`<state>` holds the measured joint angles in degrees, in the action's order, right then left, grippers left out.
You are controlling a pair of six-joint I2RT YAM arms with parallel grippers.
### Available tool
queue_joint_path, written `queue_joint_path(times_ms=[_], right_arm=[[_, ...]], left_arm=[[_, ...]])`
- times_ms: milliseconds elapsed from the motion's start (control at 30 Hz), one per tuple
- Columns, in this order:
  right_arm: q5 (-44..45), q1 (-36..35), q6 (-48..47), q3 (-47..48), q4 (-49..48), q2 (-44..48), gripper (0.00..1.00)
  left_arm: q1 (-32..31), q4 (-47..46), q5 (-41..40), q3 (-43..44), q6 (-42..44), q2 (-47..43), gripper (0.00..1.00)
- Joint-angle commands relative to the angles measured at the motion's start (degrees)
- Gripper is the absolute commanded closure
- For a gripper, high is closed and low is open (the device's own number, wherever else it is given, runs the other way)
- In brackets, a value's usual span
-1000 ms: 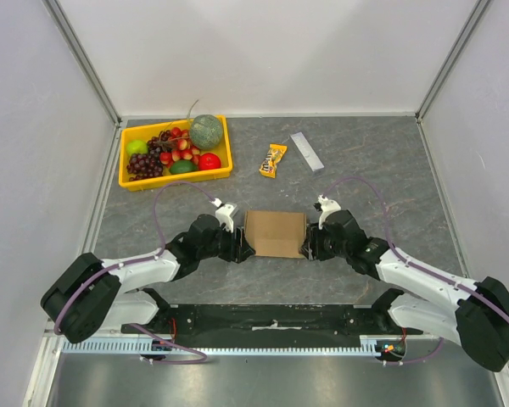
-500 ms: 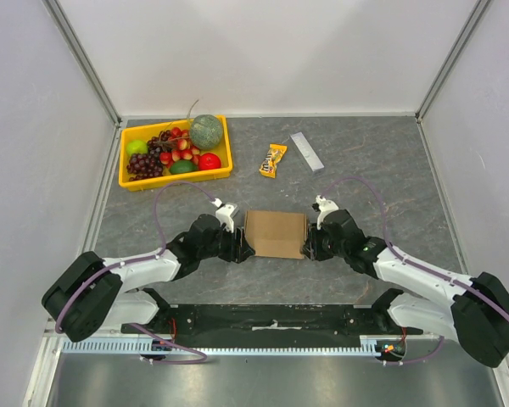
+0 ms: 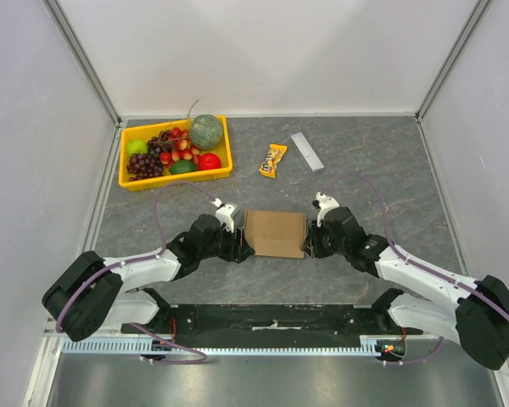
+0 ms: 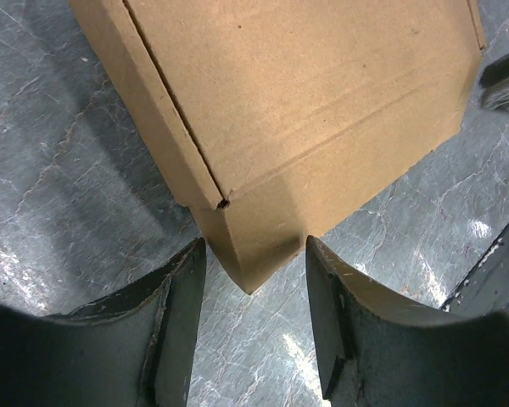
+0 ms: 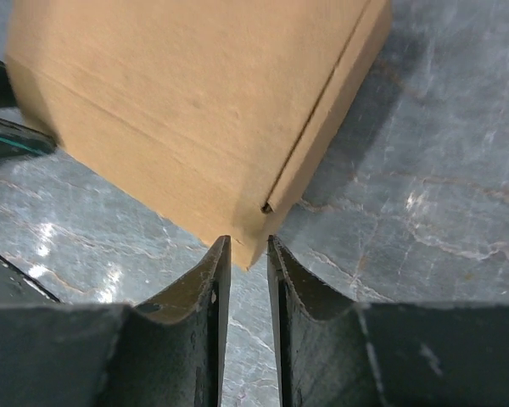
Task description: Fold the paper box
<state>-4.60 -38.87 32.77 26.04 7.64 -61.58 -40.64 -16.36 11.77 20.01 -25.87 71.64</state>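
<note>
- Plain brown corrugated cardboard box (image 3: 276, 234): lies flat mid-counter (image 3: 365, 161), long axis left-right; underside hidden.
- Left pincer (image 4: 250, 284): fingers apart, box corner between them.
- Right pincer (image 5: 248, 254): fingers nearly together around the box corner; grip cannot be told.

Both arms: white link shells, black joint housings, bulky black bases on a black mounting plate. A purple cable loops from each forearm up to a small white wrist block. Left gripper (image 3: 240, 247) and right gripper (image 3: 308, 246) are black. Wrist views: fingers (image 4: 174, 318) dark, matte, curved, inner faces scuffed and dusty; right fingers (image 5: 205, 297) likewise.
</note>
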Motion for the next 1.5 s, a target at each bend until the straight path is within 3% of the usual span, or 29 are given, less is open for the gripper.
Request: queue_joint_path(times_ms=[0, 400, 733, 867, 1167, 1467], right_arm=[[3.36, 0.02, -3.67, 7.7, 2.29, 3.4, 0.68], [4.25, 0.02, -12.46, 20.62, -5.61, -12.58, 0.79], [18.38, 0.2, -14.23, 29.15, -5.36, -26.83, 0.8], [25.59, 0.2, -13.7, 32.92, 0.34, -32.19, 0.82], [20.43, 0.29, -11.34, 27.23, 5.63, -31.15, 0.89], [9.19, 0.11, -5.53, 17.65, 4.49, -20.87, 0.89]], left_arm=[[-0.23, -0.69, -2.01, 2.05, 2.31, 0.35, 0.44], [-0.31, 1.24, -5.71, 4.16, 2.75, 1.13, 0.41], [-0.31, 6.42, -14.22, 7.5, 1.09, 2.99, 0.39], [-0.23, 8.18, -17.39, 7.32, 0.03, -0.96, 0.38], [-0.31, 12.14, -19.51, 4.42, -0.94, -16.52, 0.36], [-0.66, 12.23, -14.32, 2.4, -1.99, -16.18, 0.5]])
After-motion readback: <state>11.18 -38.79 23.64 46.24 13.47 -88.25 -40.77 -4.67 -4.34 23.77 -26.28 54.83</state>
